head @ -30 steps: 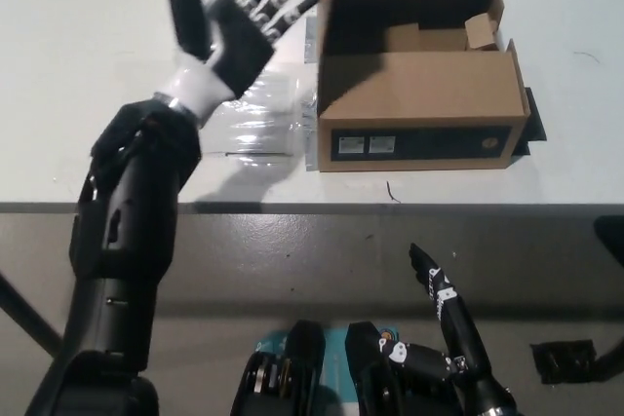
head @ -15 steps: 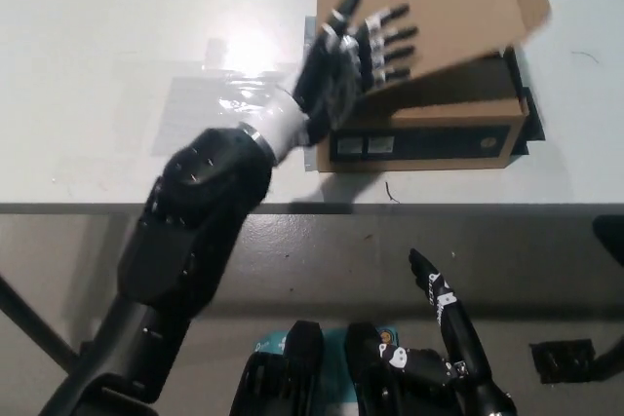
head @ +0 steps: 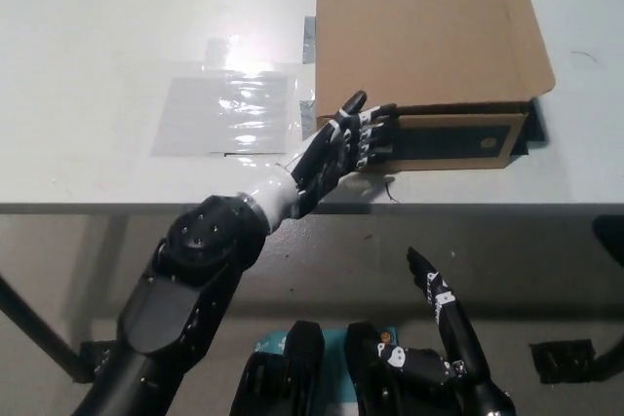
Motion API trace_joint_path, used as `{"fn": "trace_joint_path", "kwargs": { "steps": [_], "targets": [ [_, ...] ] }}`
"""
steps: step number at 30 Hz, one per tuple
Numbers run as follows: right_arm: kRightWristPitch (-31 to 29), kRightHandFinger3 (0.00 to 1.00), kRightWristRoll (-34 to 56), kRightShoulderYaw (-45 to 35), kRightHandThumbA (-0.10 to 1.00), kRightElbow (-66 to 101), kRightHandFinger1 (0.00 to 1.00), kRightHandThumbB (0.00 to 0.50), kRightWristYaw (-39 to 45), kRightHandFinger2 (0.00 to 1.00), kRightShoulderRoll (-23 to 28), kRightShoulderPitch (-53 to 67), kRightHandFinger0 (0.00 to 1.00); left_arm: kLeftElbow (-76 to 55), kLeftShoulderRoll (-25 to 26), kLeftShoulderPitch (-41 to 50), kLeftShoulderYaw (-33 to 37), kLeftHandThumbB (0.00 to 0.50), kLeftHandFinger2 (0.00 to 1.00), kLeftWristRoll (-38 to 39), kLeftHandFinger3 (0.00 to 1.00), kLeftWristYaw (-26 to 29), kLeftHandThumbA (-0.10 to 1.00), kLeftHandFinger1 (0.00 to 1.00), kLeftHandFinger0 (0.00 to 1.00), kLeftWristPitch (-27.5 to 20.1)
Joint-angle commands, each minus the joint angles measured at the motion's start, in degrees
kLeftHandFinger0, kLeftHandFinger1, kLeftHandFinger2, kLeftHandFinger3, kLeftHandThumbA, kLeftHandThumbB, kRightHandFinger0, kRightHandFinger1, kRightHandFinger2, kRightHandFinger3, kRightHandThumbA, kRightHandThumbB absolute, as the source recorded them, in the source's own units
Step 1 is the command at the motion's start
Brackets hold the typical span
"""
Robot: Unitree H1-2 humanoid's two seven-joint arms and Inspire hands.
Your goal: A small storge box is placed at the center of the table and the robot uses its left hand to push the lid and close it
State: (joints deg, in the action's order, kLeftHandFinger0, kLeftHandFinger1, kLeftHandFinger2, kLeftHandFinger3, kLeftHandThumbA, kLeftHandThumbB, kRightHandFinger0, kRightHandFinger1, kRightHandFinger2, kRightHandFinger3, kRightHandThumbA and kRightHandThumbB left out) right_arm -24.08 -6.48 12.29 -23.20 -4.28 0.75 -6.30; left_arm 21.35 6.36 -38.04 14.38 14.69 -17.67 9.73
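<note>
- Head view: a brown cardboard storage box (head: 429, 56) is seen on the white table (head: 97, 36), near the table's front edge.
- The lid (head: 419, 36) is flat and smooth, and it is laid down over the top of the box. A dark stripe is seen along the lid's far edge.
- The front wall of the box is dark with brown edges. A small round mark is seen on it, but no writing can be read.
- The left hand (head: 336, 148) is held at the front left corner of the box. Its fingers (head: 375, 133) are spread apart and laid against the dark front wall, just under the lid's edge. Nothing is gripped.
- A clear, shiny plastic sheet (head: 229, 114) is laid flat on the table, left of the box.
- The right hand (head: 444, 323) is kept low, in front of the table and below the box. It is open.
</note>
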Motion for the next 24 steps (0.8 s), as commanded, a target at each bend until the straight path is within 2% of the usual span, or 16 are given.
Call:
{"fn": "trace_joint_path", "kwargs": {
  "steps": [1, 2, 6, 9, 14, 18, 21, 24],
  "targets": [
    [-2.8, 1.0, -1.1, 0.4, 1.0, 1.3, 1.0, 0.392, -0.4, 1.0, -0.5, -0.8, 1.0, -4.1, 0.8, 0.5, -1.7, 0.377, 1.0, -0.2, 1.0, -2.9, 1.0, 1.0, 1.0, -2.1],
    [-2.8, 1.0, -0.9, 0.4, 1.0, 1.4, 1.0, 0.392, -0.4, 1.0, -0.5, -0.8, 1.0, -5.3, 0.9, 1.1, -2.0, 0.387, 1.0, 0.2, 1.0, -3.3, 1.0, 1.0, 1.0, -2.2],
    [-2.8, 1.0, -0.5, 0.4, 1.0, 1.3, 1.0, 0.392, 0.0, 1.0, -0.4, -1.0, 1.0, -16.2, 2.3, 5.6, -2.6, 0.36, 1.0, 1.5, 1.0, -4.9, 1.0, 1.0, 1.0, -1.2],
    [-2.8, 1.0, -0.6, 0.6, 1.0, 1.3, 1.0, 0.403, 0.2, 1.0, -0.2, -1.1, 1.0, -27.6, 4.1, 10.6, -2.0, 0.415, 1.0, 1.0, 1.0, -5.2, 1.0, 1.0, 1.0, 0.7],
    [-2.8, 1.0, -0.2, 0.6, 1.0, 0.8, 1.0, 0.392, 0.7, 1.0, -0.1, -1.3, 1.0, -42.4, 5.6, 19.9, -1.7, 0.4, 1.0, 3.9, 1.0, -5.0, 1.0, 1.0, 1.0, 3.4],
    [-2.8, 1.0, -1.1, 0.7, 1.0, 0.7, 1.0, 0.379, 0.1, 1.0, -0.2, -1.2, 1.0, -49.6, 8.5, 25.8, -1.2, 0.43, 1.0, 2.3, 1.0, -6.0, 1.0, 1.0, 1.0, 1.7],
    [-2.8, 1.0, -0.7, 0.5, 1.0, 0.6, 1.0, 0.377, 0.3, 1.0, 0.0, -1.2, 1.0, -51.5, 10.2, 30.3, -2.0, 0.398, 1.0, 0.4, 1.0, -6.5, 1.0, 1.0, 1.0, -3.3],
    [-2.8, 1.0, -0.4, 0.3, 1.0, 0.4, 1.0, 0.385, 0.7, 1.0, 0.0, -1.3, 1.0, -50.9, 10.6, 33.7, -3.8, 0.398, 1.0, -1.6, 1.0, -4.9, 1.0, 1.0, 1.0, -6.7]
  ]
}}
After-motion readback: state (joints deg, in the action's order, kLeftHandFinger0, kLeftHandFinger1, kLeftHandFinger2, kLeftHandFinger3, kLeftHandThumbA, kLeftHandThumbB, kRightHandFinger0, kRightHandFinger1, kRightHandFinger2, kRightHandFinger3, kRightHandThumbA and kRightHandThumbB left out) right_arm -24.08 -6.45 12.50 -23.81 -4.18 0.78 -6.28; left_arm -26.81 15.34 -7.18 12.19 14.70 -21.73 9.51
